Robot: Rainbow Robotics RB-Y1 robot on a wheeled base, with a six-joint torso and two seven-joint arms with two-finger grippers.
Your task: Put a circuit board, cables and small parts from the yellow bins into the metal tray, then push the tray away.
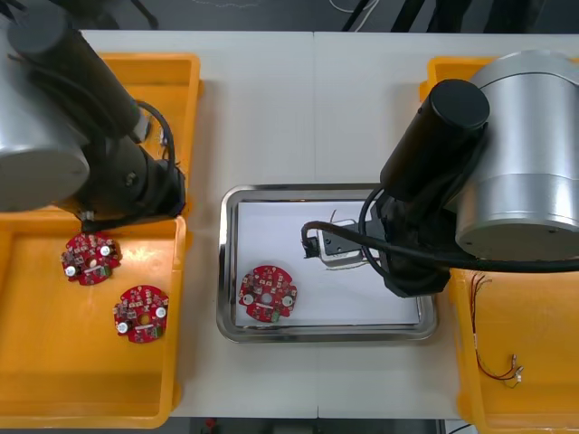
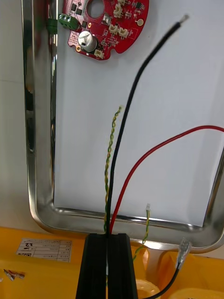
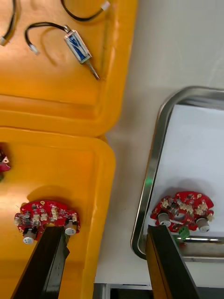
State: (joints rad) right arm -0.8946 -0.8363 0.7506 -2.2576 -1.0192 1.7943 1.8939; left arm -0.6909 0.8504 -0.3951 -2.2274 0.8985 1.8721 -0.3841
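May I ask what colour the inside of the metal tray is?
The metal tray is white inside; the front view shows it best.

The round red circuit board (image 1: 268,293) is dotted with white connectors and one green terminal. The shiny silver metal tray (image 1: 225,271) is lined white. The yellow plastic bins (image 1: 54,380) are plain. A thin black cable (image 2: 140,70), a thin red cable (image 2: 140,159) and a twisted green and yellow cable (image 2: 109,149) are set against the white. The right gripper (image 2: 108,236) is fingered in black.
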